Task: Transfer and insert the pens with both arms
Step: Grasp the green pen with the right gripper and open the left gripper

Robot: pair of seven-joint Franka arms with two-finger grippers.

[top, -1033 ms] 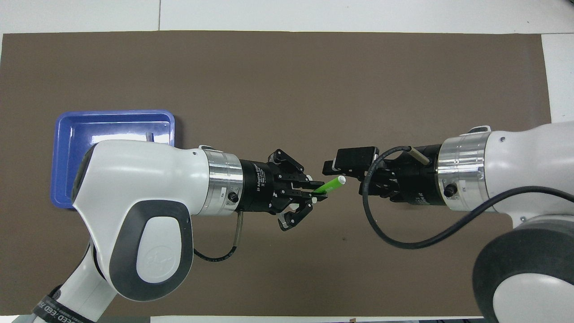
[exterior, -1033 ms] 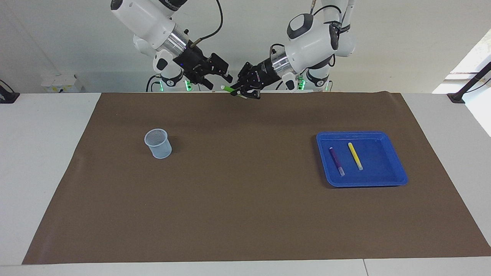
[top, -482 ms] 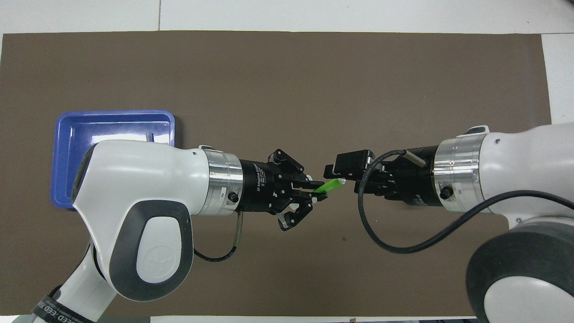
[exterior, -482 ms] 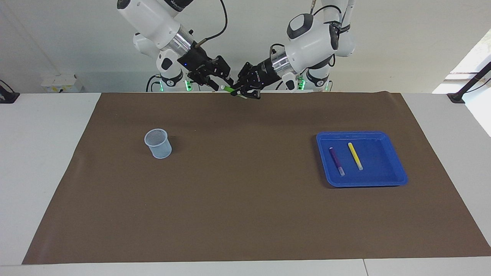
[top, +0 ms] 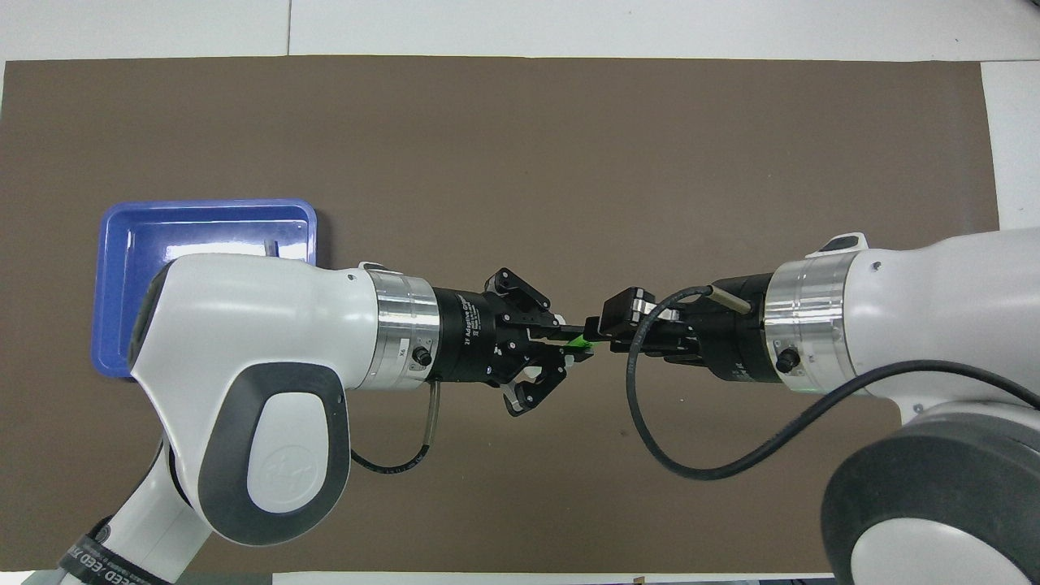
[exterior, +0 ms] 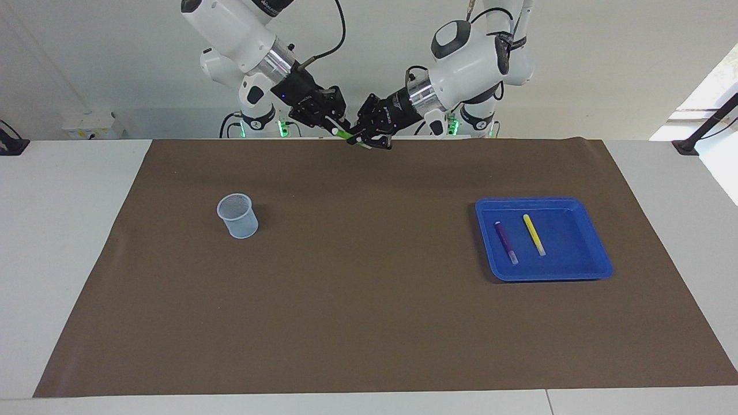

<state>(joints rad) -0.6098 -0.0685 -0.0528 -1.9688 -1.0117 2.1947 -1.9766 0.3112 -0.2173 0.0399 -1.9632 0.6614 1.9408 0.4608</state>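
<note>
Passing between the two grippers, the green pen [exterior: 345, 134] hangs in the air over the middle of the brown mat, midway between the two arm bases. The left gripper [exterior: 362, 138] is clamped fully on the pen's body, with the whitish tip pointing toward the right arm. The right gripper [exterior: 335, 123] has its fingers around that tip end; whether they already press on the pen cannot be told.

Risk from here, as a judgement: if the left gripper lets go before the right one has a firm hold, the pen will drop onto the mat. A grip taken only on the short tip end may let the pen pivot or slip, which would spoil the later insertion. Any pull by either arm while both hold could twist the pen out of line.

The purple pen [exterior: 506, 242] and the yellow pen [exterior: 534, 234] lie side by side, apart, in the blue tray [exterior: 594, 271] toward the left arm's end. The mesh cup [exterior: 237, 216] stands upright toward the right arm's end.
</note>
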